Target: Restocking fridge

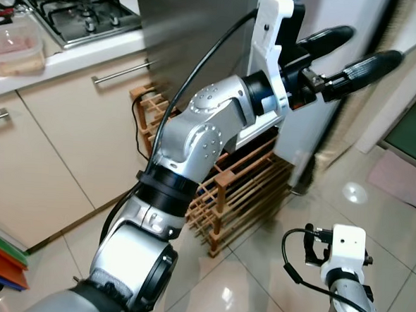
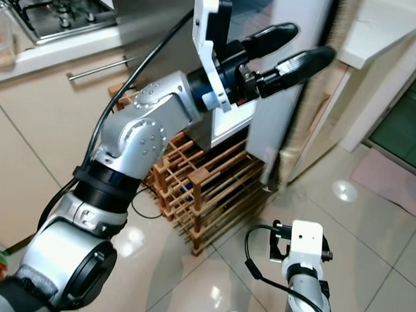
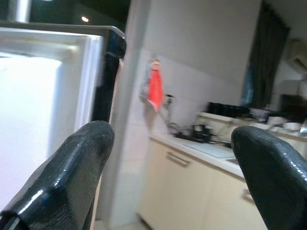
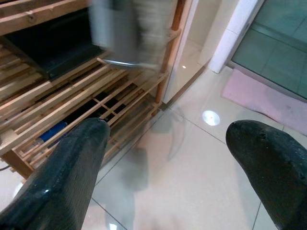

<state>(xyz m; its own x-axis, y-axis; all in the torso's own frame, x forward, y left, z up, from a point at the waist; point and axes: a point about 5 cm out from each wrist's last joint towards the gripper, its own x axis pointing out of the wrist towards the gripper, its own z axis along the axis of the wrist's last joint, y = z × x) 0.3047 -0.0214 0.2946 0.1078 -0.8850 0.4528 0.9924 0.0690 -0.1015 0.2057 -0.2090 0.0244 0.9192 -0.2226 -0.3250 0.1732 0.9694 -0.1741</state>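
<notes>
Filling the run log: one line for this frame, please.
left pincer: open, raised at tall white fridge | right pincer: open, low over glossy tiled floor | slatted wooden rack: under fridge

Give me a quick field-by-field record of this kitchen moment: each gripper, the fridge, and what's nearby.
left gripper: raised, fingers open, holding nothing, near the fridge door edge
right gripper: low over the tiled floor, fingers open, holding nothing
fridge: tall, white surface facing the left gripper
wooden rack: on the floor under the fridge
stove: on the counter
</notes>
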